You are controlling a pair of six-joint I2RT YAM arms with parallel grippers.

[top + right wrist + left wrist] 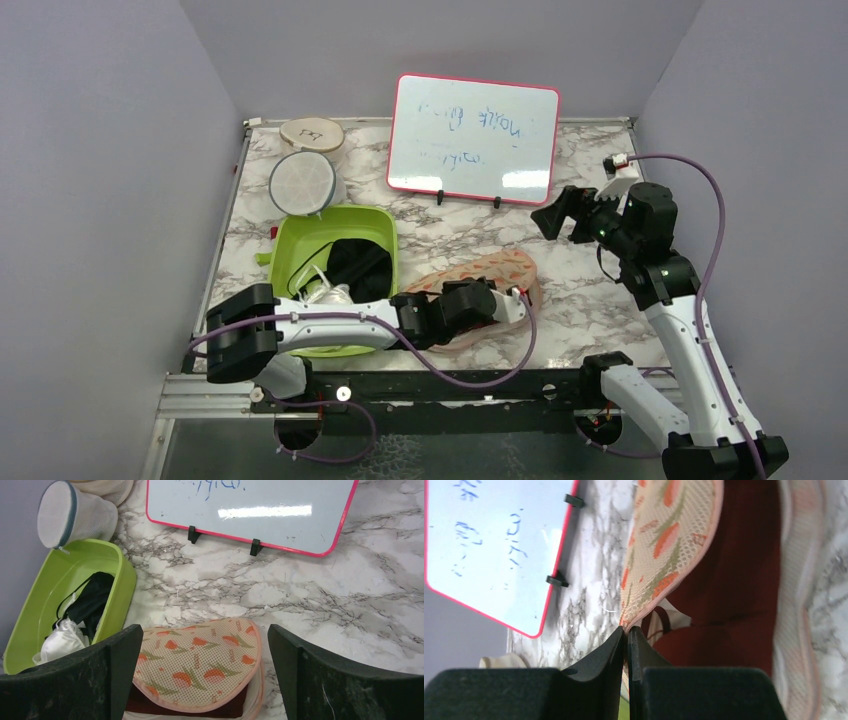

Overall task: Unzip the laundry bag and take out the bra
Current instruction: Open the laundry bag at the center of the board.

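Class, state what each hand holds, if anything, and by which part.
The left hand pinches the peach leaf-printed mesh laundry bag by its upper flap's rim. The right hand, open, holds nothing.

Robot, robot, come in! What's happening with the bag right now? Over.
Status: left fingers shut on the laundry bag at its open edge. The right fingers open, hovering. The bra shows inside, not out yet, top flap partly over it.

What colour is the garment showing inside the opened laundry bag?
Dark maroon; the bra shows best in the left wrist view, inside the laundry bag.
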